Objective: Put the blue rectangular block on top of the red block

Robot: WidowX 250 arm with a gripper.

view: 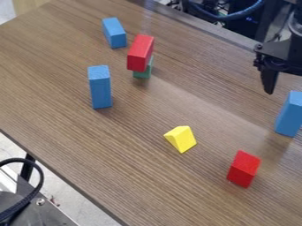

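And here's the likely pick, the blue block [289, 114] at the right edge, seemingly on end, its long axis upright, lying just below the black claw [283, 70] in the view! That claw is released; beyond the block, down and left, waits a red block [243, 169].

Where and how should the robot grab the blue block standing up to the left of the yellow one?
Probably best from straight above, pinching two opposite side faces near the top of the blue block. It stands on end, tall and narrow, with flat sides and nothing on top.
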